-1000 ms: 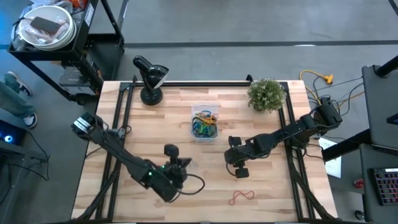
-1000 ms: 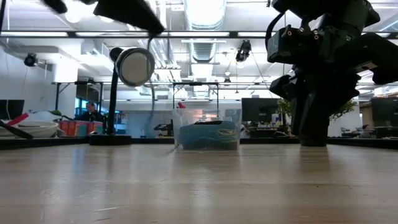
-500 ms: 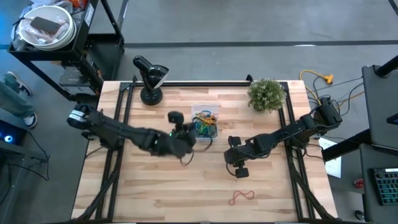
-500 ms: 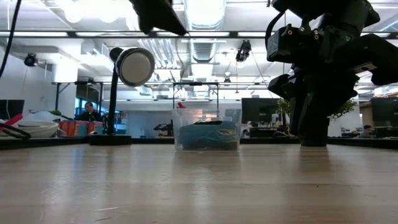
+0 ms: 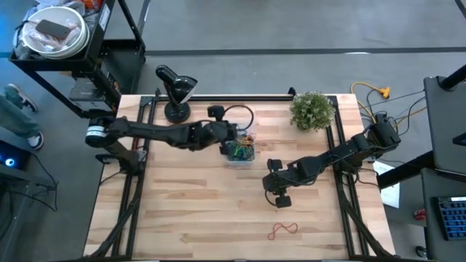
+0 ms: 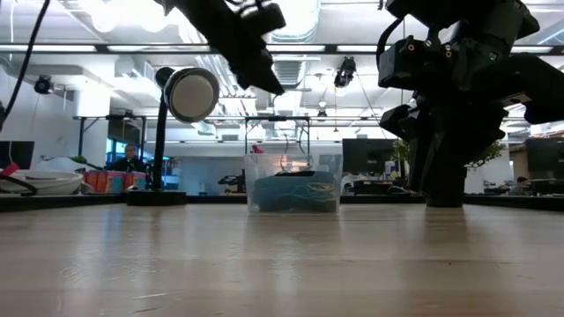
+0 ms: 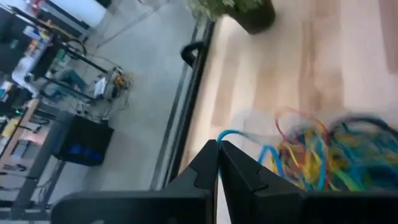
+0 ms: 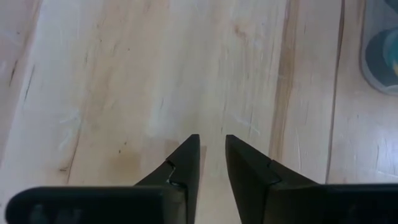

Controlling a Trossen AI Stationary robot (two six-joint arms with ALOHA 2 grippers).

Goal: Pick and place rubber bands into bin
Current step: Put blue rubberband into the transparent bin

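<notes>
The left gripper (image 5: pixel 231 138) hangs in the air over the left edge of the bin (image 5: pixel 239 143), at the far middle of the table (image 5: pixel 182 211). Its two fingers (image 7: pixel 214 163) are pressed together, and in the left wrist view a thin blue rubber band (image 7: pixel 229 134) comes out from their tips, so the gripper is pinching this one loop (only a short curve of it shows). Just beyond the fingertips lies the pile of rubber bands (image 7: pixel 314 155) inside the bin, a tangle of blue, yellow, green and red loops. In the low view the bin (image 6: pixel 294 184) stands upright on the wood with its coloured contents at the bottom, and the left arm (image 6: pixel 233 35) reaches in from above on its left side. The right gripper (image 5: pixel 282 201) waits lower on the right part of the table, near and to the right of the bin and apart from it; its fingers (image 8: pixel 186 160) stand a little apart over bare wood and hold nothing. One red rubber band (image 5: pixel 283 231) lies alone on the table, nearer than the right gripper. At the far edge there is a black desk lamp (image 5: pixel 175 91) to the left of the bin and a small green plant (image 5: pixel 312 110) to the right.
</notes>
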